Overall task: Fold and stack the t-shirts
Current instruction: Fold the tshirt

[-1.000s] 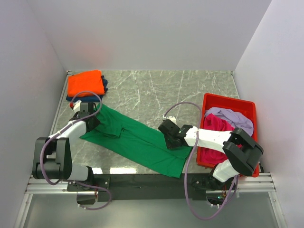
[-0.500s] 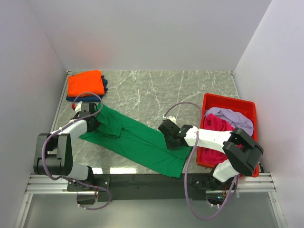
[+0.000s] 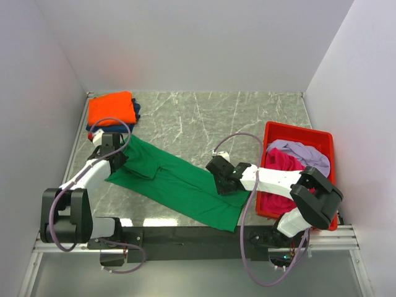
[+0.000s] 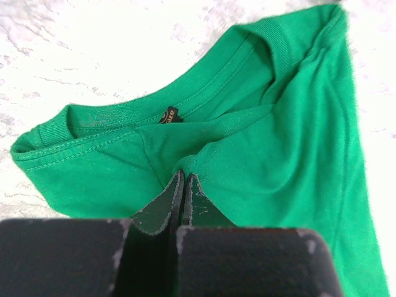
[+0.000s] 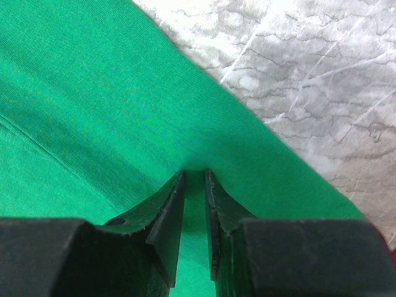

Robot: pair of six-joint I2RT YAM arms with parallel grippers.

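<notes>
The left hand (image 4: pixel 184 178) is pinching a fold of the green t-shirt (image 3: pixel 176 185) just below its collar, fingers pressed together. The shirt is lying diagonally across the marble bench (image 3: pixel 204 117), stretching between both hands. The right hand (image 5: pixel 195 176) is resting part open over the cloth near the hem edge. Judgement: the cloth is handling as light, limp and stretchy; gripping seams or ribbing should be limiting slip.
</notes>
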